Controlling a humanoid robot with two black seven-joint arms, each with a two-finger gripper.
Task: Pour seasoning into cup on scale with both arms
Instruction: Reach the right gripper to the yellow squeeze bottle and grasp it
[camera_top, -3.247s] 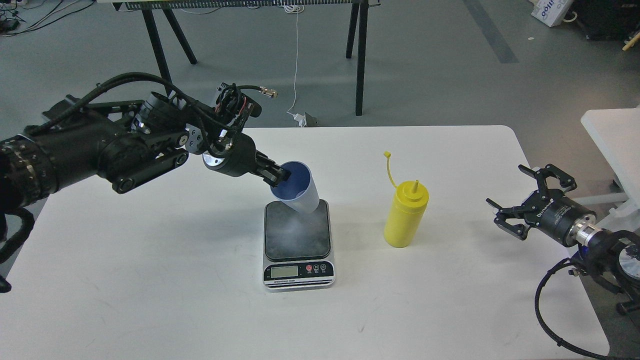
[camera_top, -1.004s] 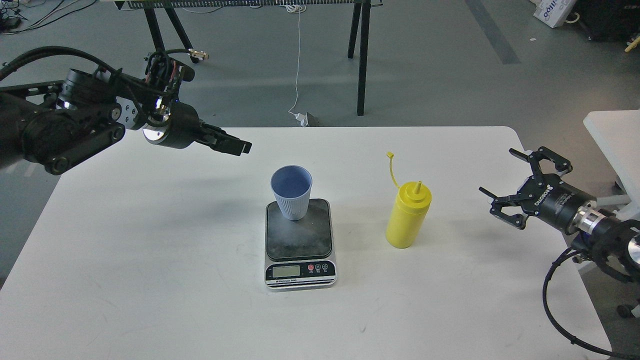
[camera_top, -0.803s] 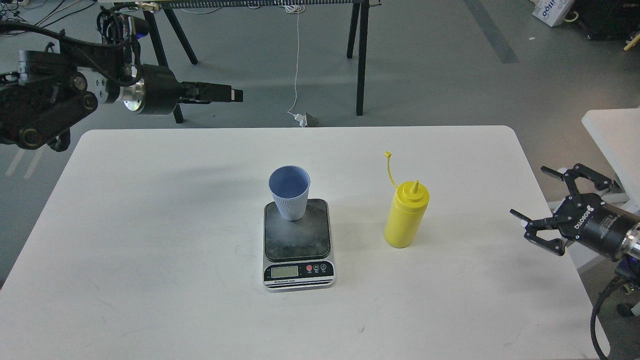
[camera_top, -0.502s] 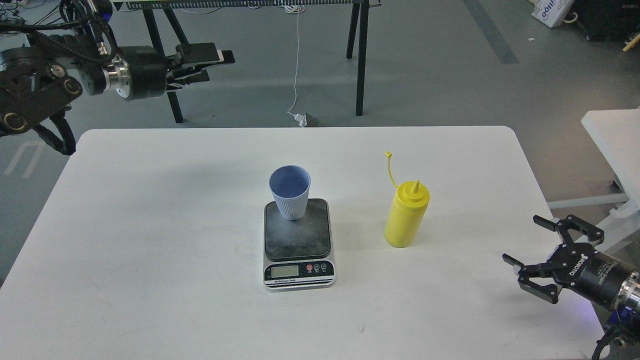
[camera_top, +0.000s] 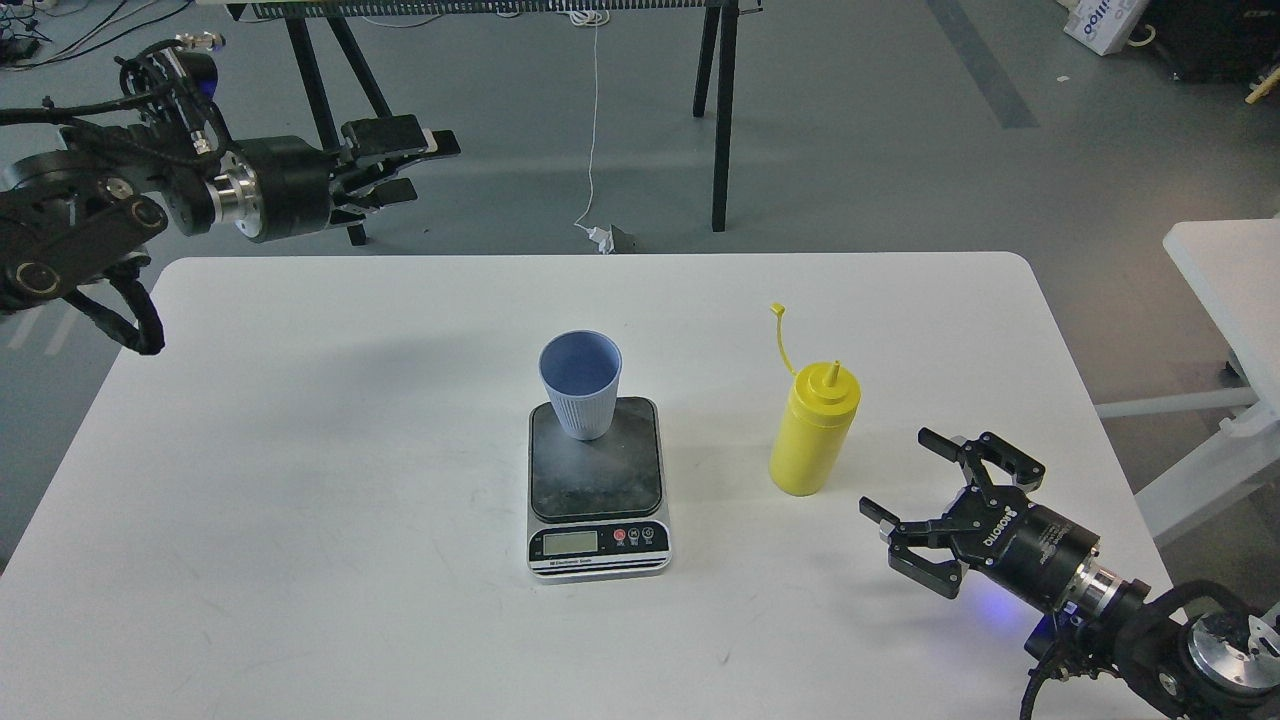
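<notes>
Seasoning (camera_top: 813, 430) stands beside right end effector (camera_top: 908, 482), spread; left end effector (camera_top: 415, 165) spread

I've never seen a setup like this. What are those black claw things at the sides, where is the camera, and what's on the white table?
The camera sits in a humanoid robot's head, looking forward and down, so you see its own two arms. The left gripper hangs at the upper left, beyond the table's far edge; the right gripper hovers low at the lower right. Both have their jaws spread apart and hold nothing. On the white table lies a flat kitchen scale with a small display facing the robot. A light blue cup stands upright at the back of its dark plate. To the right of the scale, on the table, stands a yellow squeeze bottle, uncapped, with the right gripper close beside it, not touching.
</notes>
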